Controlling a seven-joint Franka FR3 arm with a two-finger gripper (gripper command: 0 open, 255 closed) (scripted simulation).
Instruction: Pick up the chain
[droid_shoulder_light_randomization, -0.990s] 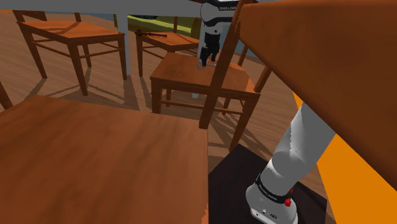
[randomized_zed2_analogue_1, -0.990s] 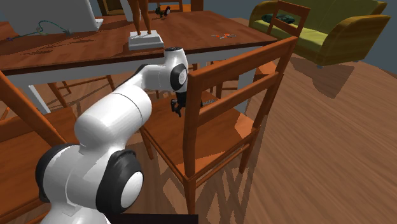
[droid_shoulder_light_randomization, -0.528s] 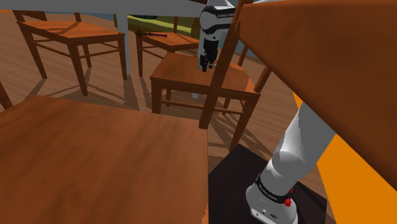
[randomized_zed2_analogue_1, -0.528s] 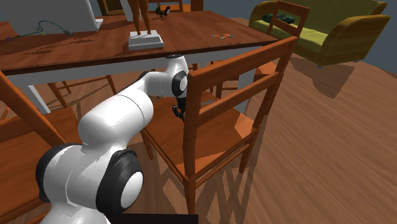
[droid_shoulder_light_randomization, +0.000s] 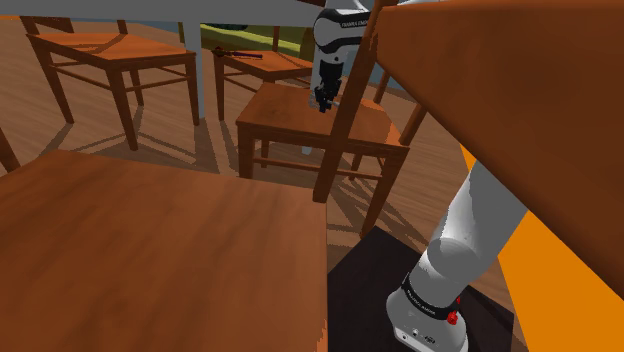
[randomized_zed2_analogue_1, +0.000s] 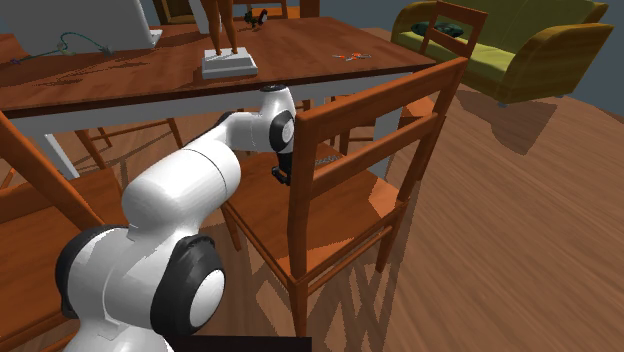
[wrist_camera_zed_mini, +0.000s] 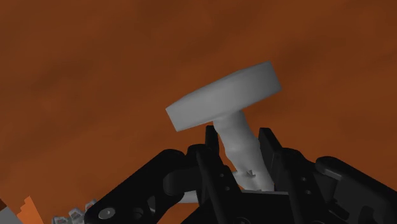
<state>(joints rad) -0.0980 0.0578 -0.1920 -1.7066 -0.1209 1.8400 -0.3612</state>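
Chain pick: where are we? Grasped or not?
Done: the gripper is down at the wooden chair seat, so the reach looks complete. In hand: in the wrist view the fingers appear closed on the stem of a grey disc-topped piece, with small grey links beside them. Left: the lift; the gripper sits low over the seat, nothing raised clear.

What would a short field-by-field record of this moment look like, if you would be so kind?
gripper: black gripper, low over the seat, shut
held thing: grey disc-topped stem, clasped between the fingers
chain: small grey links beside the gripper; their join to the stem is hidden
support: wooden chair seat
lifted: cannot tell
surroundings: wooden table, olive sofa
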